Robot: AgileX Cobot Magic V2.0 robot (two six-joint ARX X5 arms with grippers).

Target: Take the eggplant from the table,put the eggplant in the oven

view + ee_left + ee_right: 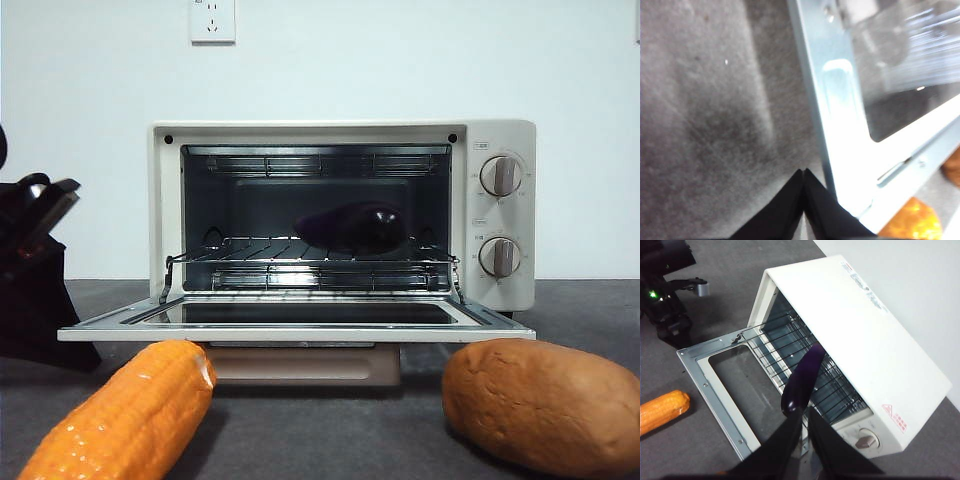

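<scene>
The dark purple eggplant (pixel 352 226) lies on the wire rack inside the cream-white oven (pixel 500 135), right of its middle. The oven's glass door (pixel 300 330) hangs open and flat. From high above, the right wrist view shows the eggplant (pixel 801 380) on the rack, just beyond my right gripper (pixel 802 416), whose jaws are shut with nothing between them. My left gripper (pixel 803 171) is shut and empty, low over the table (pixel 705 125) beside the door's metal frame (pixel 840 115). It shows as a black shape (pixel 40 215) at the left of the front view.
An orange corn cob (pixel 130 410) lies on the table in front of the door at the left. A brown potato (pixel 545 400) lies at the front right. The open door juts out over the table. A wall stands close behind the oven.
</scene>
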